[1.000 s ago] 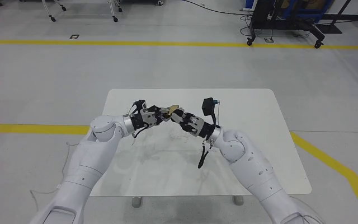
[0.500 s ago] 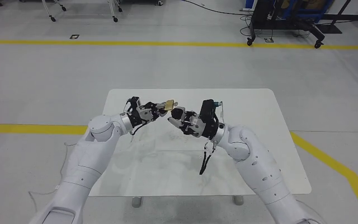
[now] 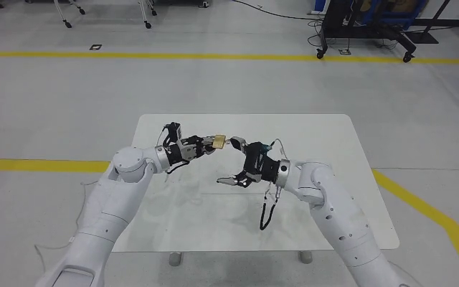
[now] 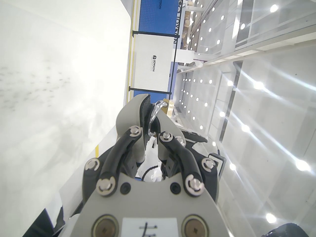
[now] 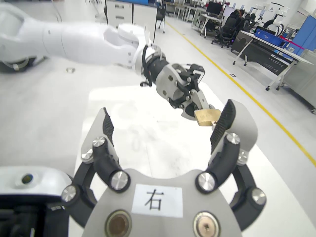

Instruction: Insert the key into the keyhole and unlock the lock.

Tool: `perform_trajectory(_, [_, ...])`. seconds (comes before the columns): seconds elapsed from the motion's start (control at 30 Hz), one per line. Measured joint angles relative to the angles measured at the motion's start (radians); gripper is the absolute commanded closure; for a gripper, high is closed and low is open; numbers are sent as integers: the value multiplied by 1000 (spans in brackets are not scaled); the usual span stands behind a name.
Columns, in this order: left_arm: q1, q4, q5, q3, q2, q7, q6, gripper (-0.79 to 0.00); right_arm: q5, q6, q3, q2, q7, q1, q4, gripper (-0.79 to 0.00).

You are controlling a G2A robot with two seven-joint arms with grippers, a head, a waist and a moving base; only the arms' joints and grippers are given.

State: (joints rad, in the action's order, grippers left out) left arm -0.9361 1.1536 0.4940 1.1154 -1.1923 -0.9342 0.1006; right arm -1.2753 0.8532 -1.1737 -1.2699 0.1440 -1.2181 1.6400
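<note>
A brass padlock [image 3: 219, 141] hangs above the white table's [image 3: 323, 143] middle. My left gripper [image 3: 209, 143] is shut on its steel shackle [image 4: 156, 110]; the brass body [image 4: 170, 104] pokes out past the fingertips. The right wrist view shows the padlock [image 5: 207, 117] in the left gripper [image 5: 196, 106]. My right gripper [image 3: 231, 162] faces it, open wide, with one finger [image 5: 228, 118] right beside the lock and the other finger [image 5: 107, 124] well apart. A small silvery bit [image 5: 214, 124] sticks out at the lock's end towards my right gripper; I cannot tell if it is the key.
A black strap [image 3: 267, 208] dangles from my right wrist over the table's front half. The table's edge [image 3: 244, 115] lies just behind the grippers. Desks, chairs and a yellow floor line [image 5: 237, 82] are far off.
My right gripper has gone from closed up against the padlock to open wide, and its wrist has turned and drawn back slightly. The left gripper has kept hold of the lock, shifting a little.
</note>
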Motion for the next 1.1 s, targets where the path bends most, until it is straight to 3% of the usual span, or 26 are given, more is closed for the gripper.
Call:
perform_trajectory(0.03, [0, 1, -8, -2, 1, -10, -3, 0, -24, 3, -11, 4, 2, -7, 8, -271])
perform_trajectory(0.1, [1, 2, -18, -6, 2, -26, -7, 0, -52, 6, -24, 10, 12, -15, 19, -237])
perform_trajectory(0.27, [4, -2, -39, -9, 4, -47, -13, 0, -106, 11, -30, 21, 31, -33, 48, -329])
perform_trajectory(0.37, [3, 0, -48, -9, 5, -39, -23, 0, 0, 71, -46, 24, -30, -37, 18, -160])
perform_trajectory(0.4, [3, 1, -48, -9, 5, -39, -27, 0, 41, 95, -54, 25, -45, -35, 0, 0])
perform_trajectory(0.5, [1, 5, -43, -9, 4, -43, -41, 0, 176, 156, -58, 29, -74, -21, -69, 0])
perform_trajectory(0.6, [-1, 12, -44, -5, 4, -39, -76, 0, 448, 160, 3, 36, -130, 2, -160, 0])
perform_trajectory(0.67, [-5, 18, -32, -3, 4, -44, -98, 0, 748, 159, 70, 49, -94, 42, -216, 0])
perform_trajectory(0.73, [-9, 21, -5, -1, 2, -54, -105, 0, 1045, 159, 127, 68, 45, 90, -272, 0])
perform_trajectory(0.93, [-12, 25, 29, 0, -1, -65, -127, 0, 1637, 159, 218, 82, 481, 188, -410, 0])
perform_trajectory(1.1, [-15, 23, 90, 8, -5, -85, -131, 0, 1898, 148, 277, 69, 677, 243, -503, 0])
